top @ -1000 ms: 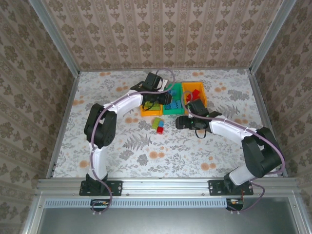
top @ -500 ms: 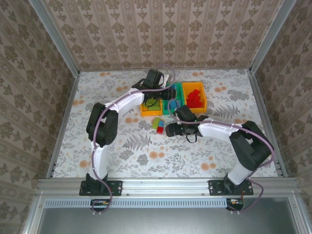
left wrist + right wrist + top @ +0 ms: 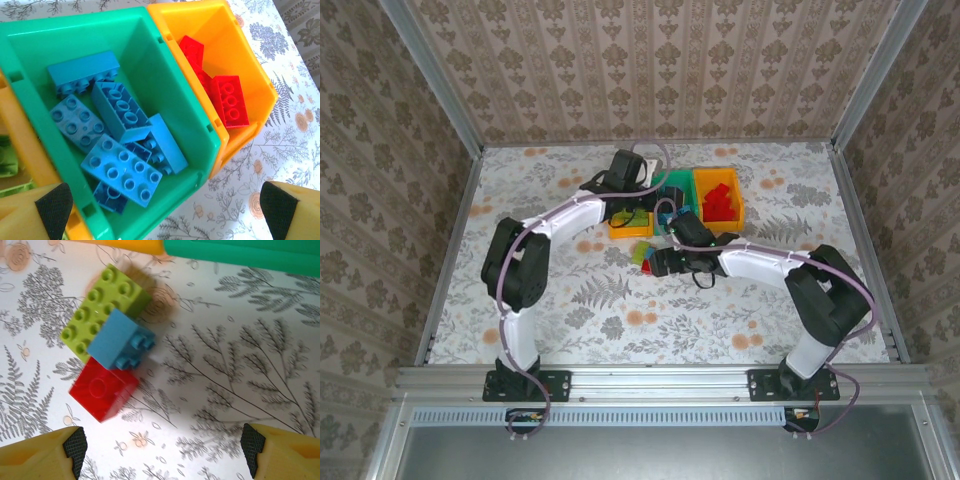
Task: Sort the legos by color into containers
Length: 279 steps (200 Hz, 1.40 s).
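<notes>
One green lego [image 3: 95,310] lies diagonally.

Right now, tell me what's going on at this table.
A colour sort is under way. The open left gripper hovers over the green plastic bin of blue bricks, beside the orange-yellow bin of red bricks. The open right gripper hangs above three loose bricks: lime green, blue, red.

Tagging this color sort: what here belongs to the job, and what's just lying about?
Job: green bin, blue bricks; right orange-yellow bin, red bricks; left orange-yellow bin, lime bricks; loose lime brick, loose blue brick, loose red brick.
Just there: floral table cover, wallpapered walls.
</notes>
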Available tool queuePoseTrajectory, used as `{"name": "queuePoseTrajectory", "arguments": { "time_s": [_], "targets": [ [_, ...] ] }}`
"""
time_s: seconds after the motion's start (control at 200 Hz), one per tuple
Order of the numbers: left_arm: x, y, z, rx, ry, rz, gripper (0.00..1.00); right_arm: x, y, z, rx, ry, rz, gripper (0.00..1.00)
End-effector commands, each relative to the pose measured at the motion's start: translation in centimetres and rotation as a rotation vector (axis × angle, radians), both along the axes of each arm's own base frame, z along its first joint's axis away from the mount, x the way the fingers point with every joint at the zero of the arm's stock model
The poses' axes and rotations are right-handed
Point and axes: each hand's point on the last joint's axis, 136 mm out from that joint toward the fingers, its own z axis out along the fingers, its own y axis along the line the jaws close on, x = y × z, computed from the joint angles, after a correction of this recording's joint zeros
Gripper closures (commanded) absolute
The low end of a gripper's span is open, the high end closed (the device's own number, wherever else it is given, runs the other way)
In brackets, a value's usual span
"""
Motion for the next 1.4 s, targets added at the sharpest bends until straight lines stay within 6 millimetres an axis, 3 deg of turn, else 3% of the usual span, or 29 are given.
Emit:
{"name": "queuePoseTrajectory", "arguments": {
  "time_s": [0.0,0.245,0.695,0.895,1.16,1.39],
  "targets": [
    [-0.3,1.5,1.7,0.005,-0.055,0.011,0.0,1.3,1.1,0.2,-0.013,-0.027,0.012,0.16],
    [-1.1,3.6,0.6,0.021,-0.038,0.04,0.0,2.7,2.6,-0.6,-0.001,-0.007,-0.005,0.16],
    [-1.3,3.8,-0.3,0.031,-0.021,0.035,0.0,3.6,3.0,-1.6,0.007,0.062,-0.109,0.19],
    [-1.3,4.1,-0.4,0.03,-0.018,0.04,0.0,3.8,2.9,-2.3,-0.02,0.088,-0.121,0.31],
    [-1.6,4.4,-0.4,0.031,-0.017,0.037,0.0,3.7,2.6,-2.6,-0.035,0.088,-0.124,0.59],
    [-1.8,4.5,-0.5,0.03,-0.011,0.036,0.0,3.6,2.1,-1.6,-0.043,0.06,-0.124,0.66]
  ]
}}
